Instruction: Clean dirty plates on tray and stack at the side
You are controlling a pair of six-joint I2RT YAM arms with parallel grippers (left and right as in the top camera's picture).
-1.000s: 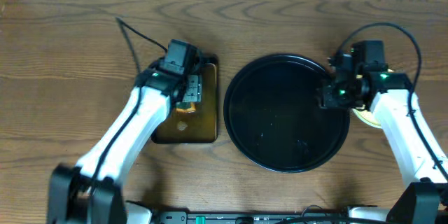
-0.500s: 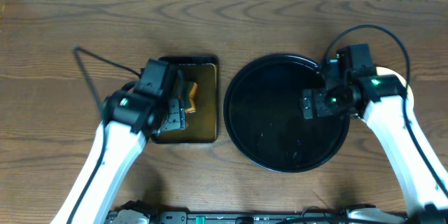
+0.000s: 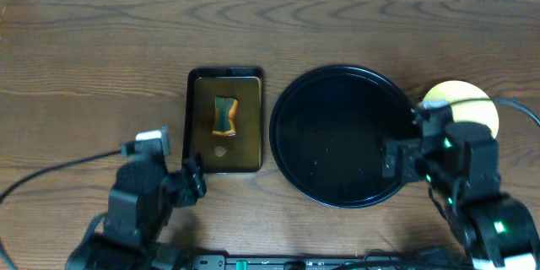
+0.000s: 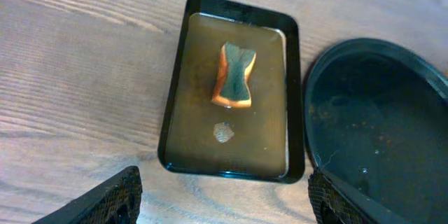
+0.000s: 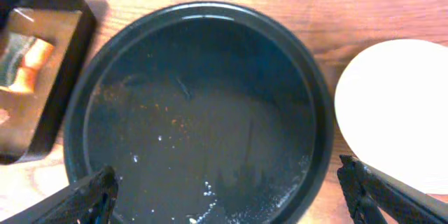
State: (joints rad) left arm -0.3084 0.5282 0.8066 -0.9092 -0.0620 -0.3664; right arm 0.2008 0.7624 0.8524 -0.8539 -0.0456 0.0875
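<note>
Two end effectors hang over the near edge of the wooden worktop (image 3: 84, 51), each with nothing in it. The left end effector (image 4: 222, 190) has its dark fingers (image 4: 105, 199) spread wide at the bottom corners of its wrist view, with bare wood and the near rim of a rectangular black tray (image 4: 175, 112) between them. The right end effector (image 5: 227, 175) is spread as wide, and it hovers above the right side of the large round black tray (image 5: 318, 112). That round tray sits mid-worktop, just right of the rectangular one and apart from it by a narrow strip of wood. It carries no plates, only a wet sheen, droplets and fine reddish specks on its floor. In the rectangular tray an orange and green sponge (image 4: 234, 75) lies in brownish liquid towards the far end, with a small pale blob (image 4: 224, 133) just nearer. Off the round tray, close beside its right rim, a pale yellow plate (image 3: 464, 101) lies flat on the wood with its near edge hidden by the right arm. It shows a clean top, and it may be the top of a stack, but from above only one disc can be made out.
</note>
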